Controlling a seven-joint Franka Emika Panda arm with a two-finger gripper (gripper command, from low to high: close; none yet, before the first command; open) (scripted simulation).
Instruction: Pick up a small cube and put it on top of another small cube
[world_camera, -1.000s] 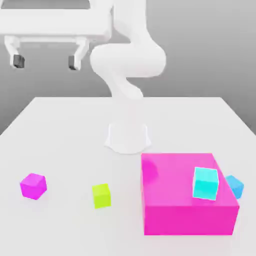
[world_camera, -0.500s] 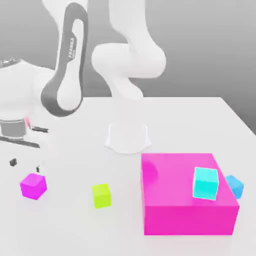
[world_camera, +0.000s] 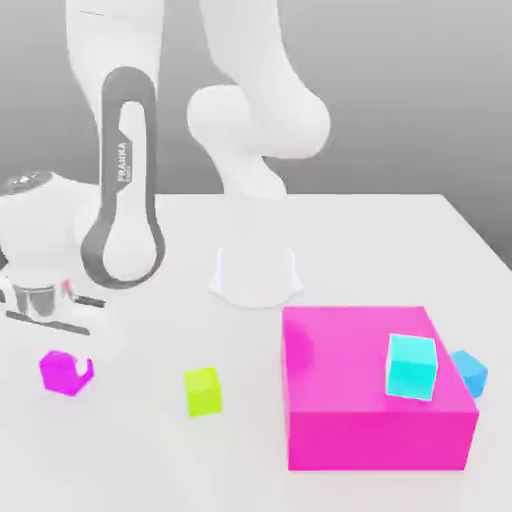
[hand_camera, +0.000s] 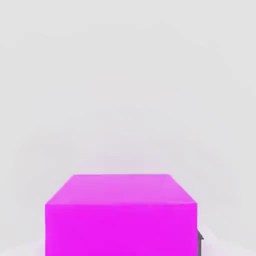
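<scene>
Jaws stand open astride the magenta cube on the bench, positioned for grasping. Lime cube waits nearby as base.

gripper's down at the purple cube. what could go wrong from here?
1. The gripper straddles the magenta cube, but only one finger shows clearly; an off-centre close could nudge or twist the cube on the table.
2. The lime cube is a small target, so a tilted grasp could make the stack slide off.
</scene>
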